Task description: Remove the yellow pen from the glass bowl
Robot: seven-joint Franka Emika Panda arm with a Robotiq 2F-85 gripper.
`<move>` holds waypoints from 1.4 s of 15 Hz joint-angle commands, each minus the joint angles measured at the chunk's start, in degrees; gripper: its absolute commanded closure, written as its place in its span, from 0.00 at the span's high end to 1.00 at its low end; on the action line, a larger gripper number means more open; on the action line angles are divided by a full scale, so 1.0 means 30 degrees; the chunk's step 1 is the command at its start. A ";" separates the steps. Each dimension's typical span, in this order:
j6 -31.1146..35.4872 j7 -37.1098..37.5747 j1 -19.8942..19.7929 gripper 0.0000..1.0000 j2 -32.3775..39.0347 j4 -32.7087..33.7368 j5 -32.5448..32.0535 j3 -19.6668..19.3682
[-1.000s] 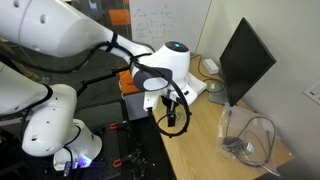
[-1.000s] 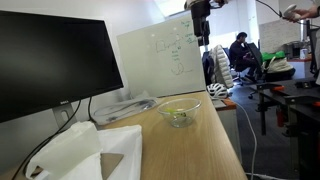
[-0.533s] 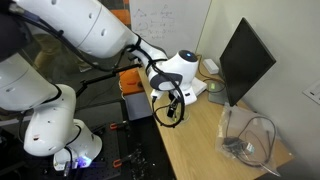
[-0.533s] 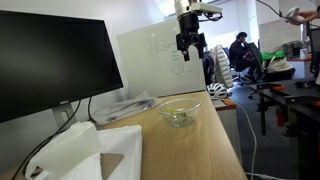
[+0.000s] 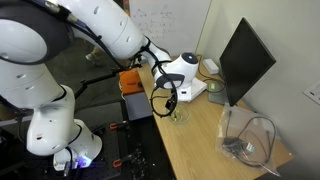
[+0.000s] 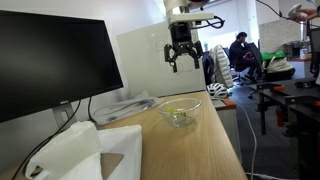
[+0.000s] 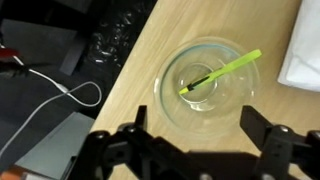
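**Gripper (image 6: 184, 62) hung open above the bowl (image 6: 180, 112), pen (image 7: 222, 73) inside**

In the wrist view the two fingers (image 7: 265, 140) stood wide apart at the bottom of the picture, gripping nothing. The bowl lay just beyond them on the desk (image 7: 130, 80). The yellow pen leaned across the bowl, its dark tip on the glass floor and its other end over the rim, on the side away from the desk edge. That edge ran slantwise close beside the bowl, and a white cable (image 7: 70, 95) lay on the dark floor past it.

In an exterior view a white bag (image 6: 90, 150) filled the near end of the desk, with a monitor (image 6: 50, 60) along one long edge. Bare wood lay between the bag and the bowl, which sat towards the far corner. The gripper hung well above it, clear of the rim, in front of a whiteboard (image 6: 150, 60).

The wrist view showed most clearly how the pen lay. In an exterior view the bowl (image 5: 178, 115) was a small glint by the desk edge, and the pen could not be made out.
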 commanded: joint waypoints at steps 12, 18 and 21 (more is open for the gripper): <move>0.1712 0.3151 0.0286 1.00 0.1608 0.0107 0.4178 -0.1034; 0.4269 0.5182 0.0863 0.87 0.4427 0.1171 0.6476 -0.0921; 0.4291 0.5606 0.1426 0.83 0.5754 0.2160 0.6398 -0.0924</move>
